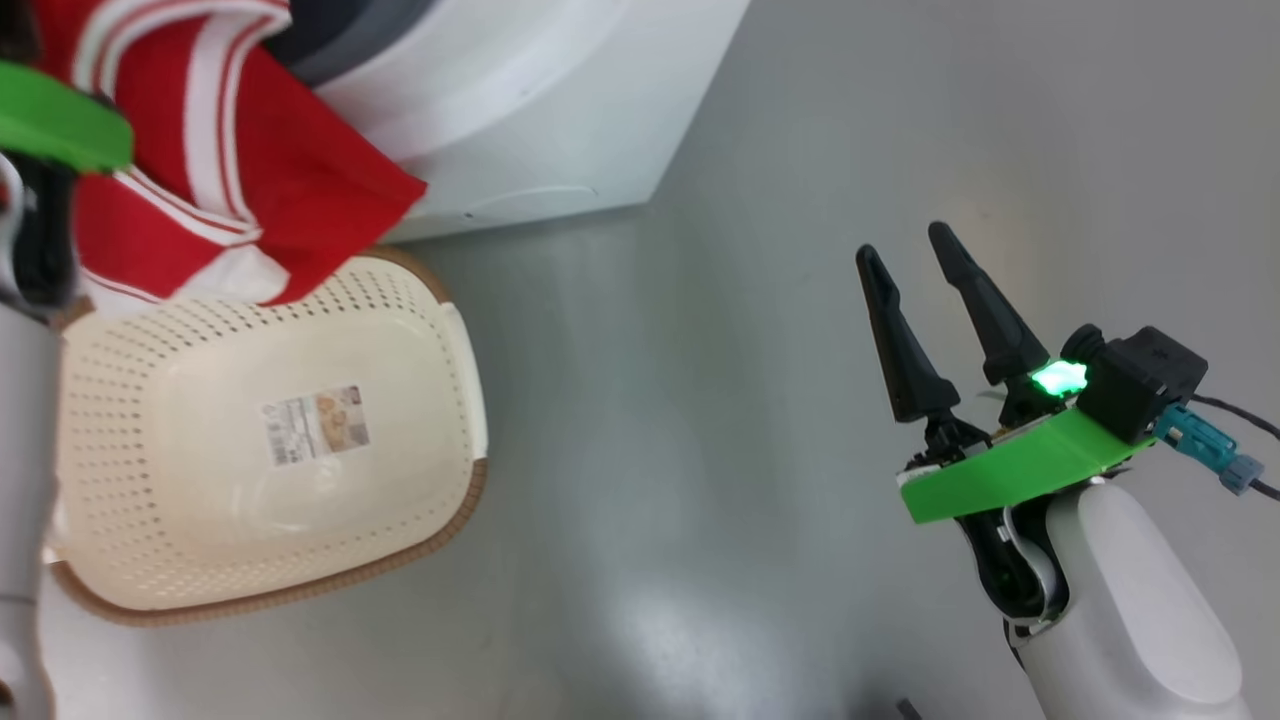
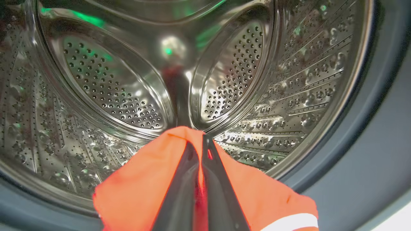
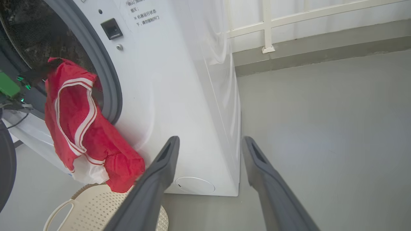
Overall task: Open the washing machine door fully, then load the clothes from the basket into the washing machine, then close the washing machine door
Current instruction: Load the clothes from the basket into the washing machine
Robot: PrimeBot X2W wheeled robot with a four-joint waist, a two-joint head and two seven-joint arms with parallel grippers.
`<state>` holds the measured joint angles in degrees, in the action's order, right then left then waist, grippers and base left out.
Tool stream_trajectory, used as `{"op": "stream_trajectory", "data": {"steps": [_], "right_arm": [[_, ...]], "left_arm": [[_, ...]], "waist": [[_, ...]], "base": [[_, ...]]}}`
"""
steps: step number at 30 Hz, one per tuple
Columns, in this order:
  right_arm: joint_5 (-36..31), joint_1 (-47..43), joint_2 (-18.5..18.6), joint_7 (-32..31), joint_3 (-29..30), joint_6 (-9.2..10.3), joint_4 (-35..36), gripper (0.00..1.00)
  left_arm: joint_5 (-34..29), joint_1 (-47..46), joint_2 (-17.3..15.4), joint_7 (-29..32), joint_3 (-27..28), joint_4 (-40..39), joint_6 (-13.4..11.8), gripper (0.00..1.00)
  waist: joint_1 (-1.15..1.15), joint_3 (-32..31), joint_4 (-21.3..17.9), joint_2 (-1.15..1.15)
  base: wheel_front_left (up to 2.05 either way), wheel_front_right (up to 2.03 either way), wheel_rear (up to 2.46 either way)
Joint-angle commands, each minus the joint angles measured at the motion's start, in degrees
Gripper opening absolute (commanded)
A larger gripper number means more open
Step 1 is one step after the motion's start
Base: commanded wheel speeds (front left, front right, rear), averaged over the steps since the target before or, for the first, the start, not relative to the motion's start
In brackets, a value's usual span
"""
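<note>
The left gripper (image 2: pixel 200 141) is clamping the clothes (image 2: pixel 138 192) with the drum (image 2: pixel 112 89) just ahead, but fabric hanging below it is probably risking sliding out; the right gripper (image 1: pixel 902 240) is idling open.

floor: a smooth, pale grey, faintly glossy floor (image 3: pixel 321 128) is seen, with soft light reflected on it.
ledge: a low grey concrete ledge (image 3: pixel 321 43) is set along the floor's far edge.
railing: a white-painted bar railing (image 3: pixel 267 25) is stood on the ledge, backed by a plain white surface.
</note>
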<state>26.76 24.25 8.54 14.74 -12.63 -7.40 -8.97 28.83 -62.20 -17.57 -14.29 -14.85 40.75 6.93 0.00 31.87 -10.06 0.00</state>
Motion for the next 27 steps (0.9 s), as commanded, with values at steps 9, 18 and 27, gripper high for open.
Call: {"op": "stream_trajectory", "data": {"steps": [9, 18, 27], "right_arm": [[-1.2, 0.6, -2.0, 0.3, -1.5, -0.09, 2.2, 1.00], [-1.6, 0.9, -2.9, 0.3, -1.1, -0.09, 3.1, 1.00], [-2.2, 1.4, -3.2, 0.3, -1.3, -0.09, 2.8, 1.00]], "left_arm": [[-0.7, -11.9, -5.0, -0.7, -1.4, 8.4, 0.5, 0.00], [-4.1, -18.5, -6.6, -0.7, 1.9, 4.6, -0.5, 0.00], [-8.5, -15.6, -4.8, -0.7, 6.1, 4.1, -0.9, 0.00]], "waist": [[0.00, 6.6, -5.4, 0.00], [0.00, 9.3, -6.9, 0.00], [0.00, 9.7, -6.1, 0.00]], "base": [[0.00, 0.00, 0.00], [0.00, 0.00, 0.00], [0.00, 0.00, 0.00]]}}
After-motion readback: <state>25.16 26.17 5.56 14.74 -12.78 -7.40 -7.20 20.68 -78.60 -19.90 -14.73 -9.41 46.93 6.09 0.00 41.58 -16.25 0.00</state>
